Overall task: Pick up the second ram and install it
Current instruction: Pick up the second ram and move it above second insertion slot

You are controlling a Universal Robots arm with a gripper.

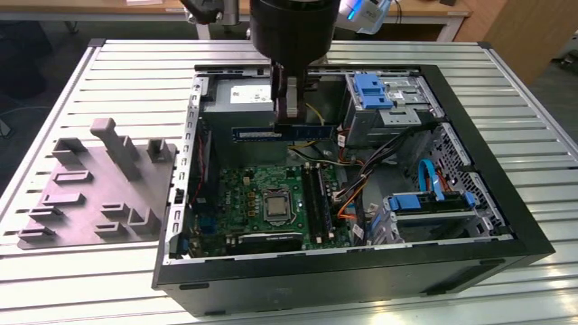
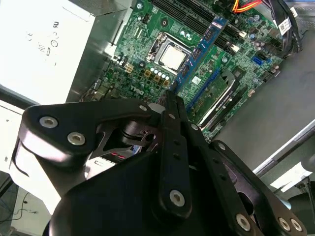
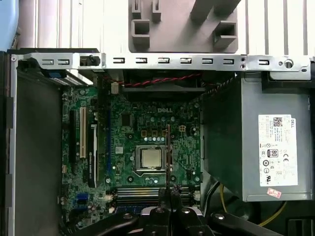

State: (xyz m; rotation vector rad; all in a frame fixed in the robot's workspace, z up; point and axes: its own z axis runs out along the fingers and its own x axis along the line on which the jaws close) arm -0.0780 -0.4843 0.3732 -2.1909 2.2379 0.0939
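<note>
Transfer step, prob.: gripper [image 1: 291, 126] clamped on second ram [image 1: 257, 135], stick level over case, just beside PSU [image 1: 237, 98]. Seating likely needs alignment w/ mobo slots [image 1: 316, 193], then a straight push.

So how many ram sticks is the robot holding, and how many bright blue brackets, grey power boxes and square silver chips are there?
second ram, held in the fingers: 1
bright blue drive brackets: 2
grey power supply: 1
processor: 1
Total: 5
</note>
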